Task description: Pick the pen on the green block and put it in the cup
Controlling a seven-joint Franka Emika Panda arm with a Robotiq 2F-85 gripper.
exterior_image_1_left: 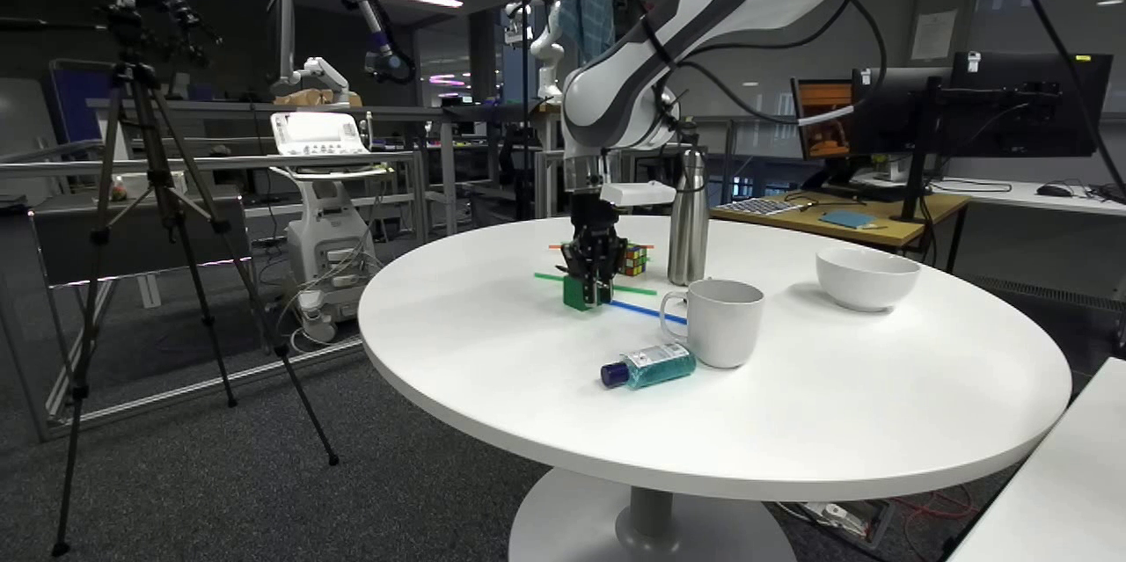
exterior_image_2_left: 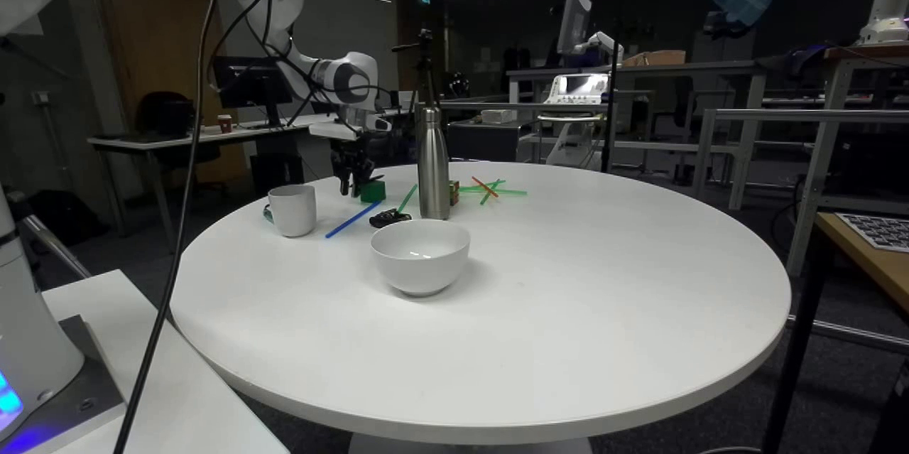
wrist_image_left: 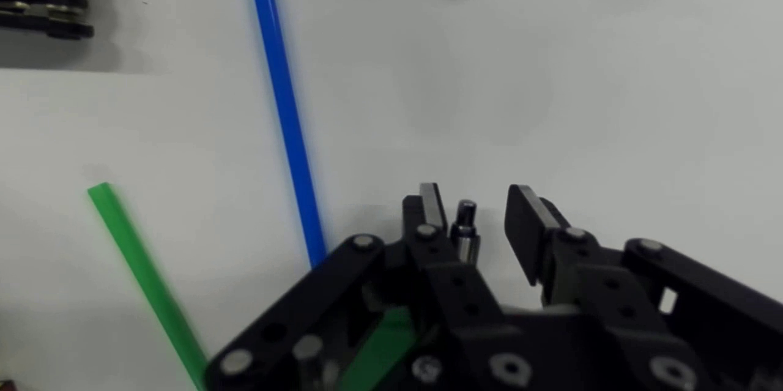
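The slender dark pen (wrist_image_left: 467,238) shows only as its metal-tipped end in the wrist view. That end lies between my jaws, close to the left finger; the rest is hidden behind the gripper. My gripper (wrist_image_left: 480,219) is open, with a gap between the pen and the right finger. The green block (exterior_image_1_left: 574,292) stands on the table beside the fingers and partly shows under the gripper in the wrist view (wrist_image_left: 382,348). It also shows in an exterior view (exterior_image_2_left: 373,191). The white cup (exterior_image_1_left: 726,324) stands upright on the table, also seen in an exterior view (exterior_image_2_left: 292,211).
A blue stick (wrist_image_left: 284,91) and a green stick (wrist_image_left: 150,281) lie by the gripper. A black multi-tool (exterior_image_2_left: 390,218), steel bottle (exterior_image_2_left: 432,170), white bowl (exterior_image_2_left: 419,258) and puzzle cube (exterior_image_1_left: 634,260) stand around. A small blue-green bottle (exterior_image_1_left: 655,366) lies beside the cup.
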